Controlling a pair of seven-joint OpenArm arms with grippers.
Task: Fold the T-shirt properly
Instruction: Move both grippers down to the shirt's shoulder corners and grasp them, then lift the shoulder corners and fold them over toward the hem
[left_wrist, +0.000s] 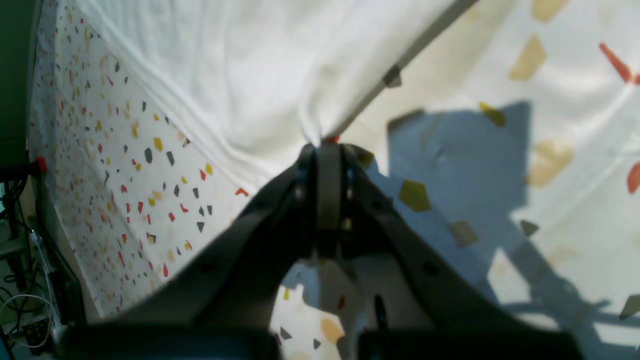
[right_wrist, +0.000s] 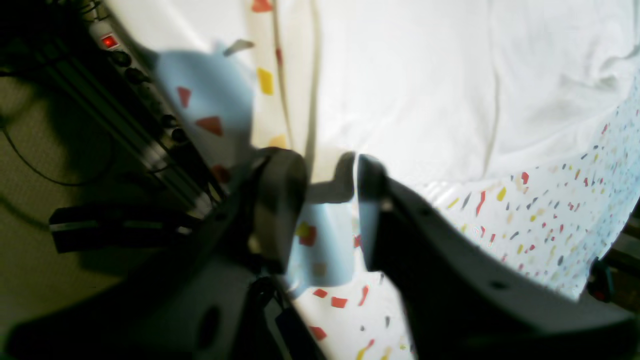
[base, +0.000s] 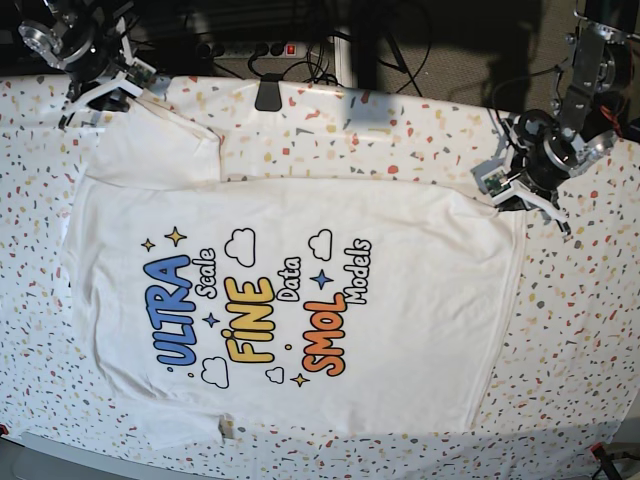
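The white T-shirt (base: 420, 330) lay print-up, its collar-to-hem length running along the tabletop (base: 590, 320)'s robot-side edge. The left tool (base: 520, 203) was clenched on its near hem corner. At the opposite end, the right tool (base: 100, 103), beside that edge, stood parted over the sleeve's tip, the nearer arm for it; whether cloth was pinched, I couldn't tell.
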